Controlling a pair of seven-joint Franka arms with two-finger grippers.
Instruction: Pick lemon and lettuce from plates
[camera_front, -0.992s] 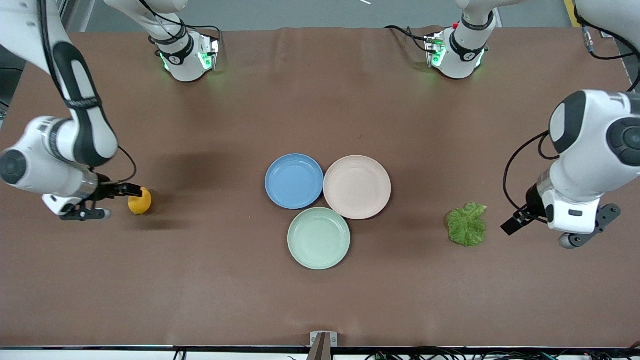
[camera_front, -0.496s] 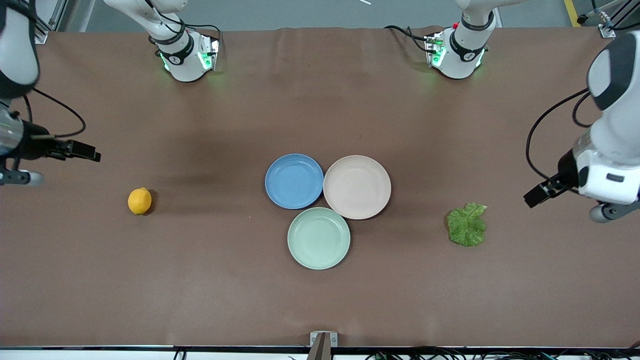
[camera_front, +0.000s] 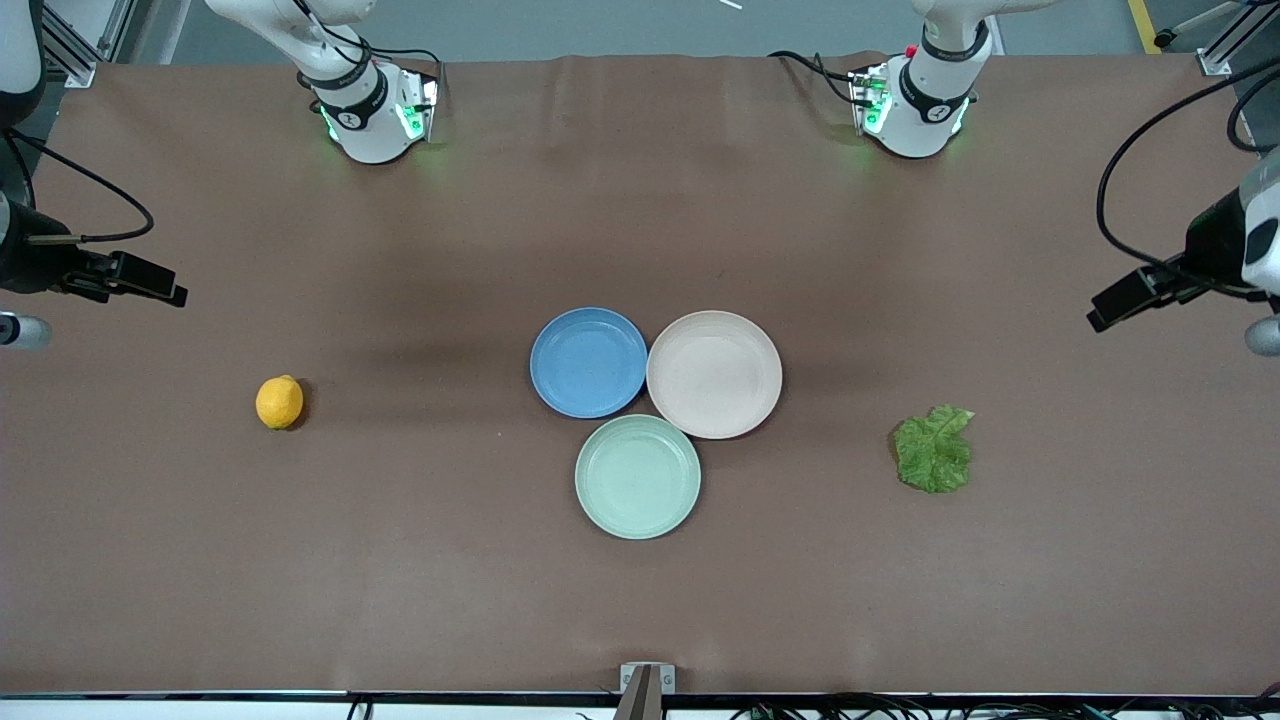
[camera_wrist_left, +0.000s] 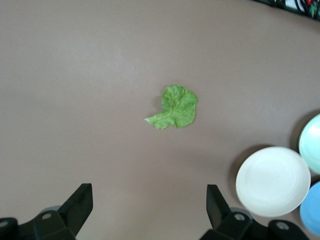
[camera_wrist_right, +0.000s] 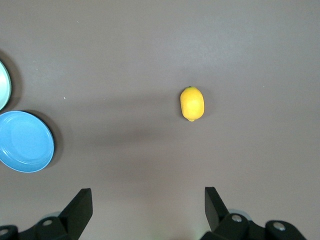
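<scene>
Lemon (camera_front: 279, 402) sits bare on the worktop (camera_front: 450, 600), well apart from the blue plate (camera_front: 588, 362), toward the right arm's end. Lettuce (camera_front: 934, 448) lies flat on the worktop too, well apart from the blue plate toward the left arm's end, a bit nearer the front camera than that plate. Blue plate touches the cream plate (camera_front: 714, 374); a mint-green plate (camera_front: 638, 476) touches both, nearer the camera. All three hold nothing, so both items read as already off the plates and set out to the sides, each on its own arm's side for reach without crossing.

Right gripper (camera_wrist_right: 145, 205) is up over the worktop edge at its own end, fingers wide apart, nothing between them, lemon in its wrist view below. Left gripper (camera_wrist_left: 149, 204) is the same at its end: fingers apart, empty, lettuce in its view.

Judgement: unloading looks done; neither arm is near a plate.
</scene>
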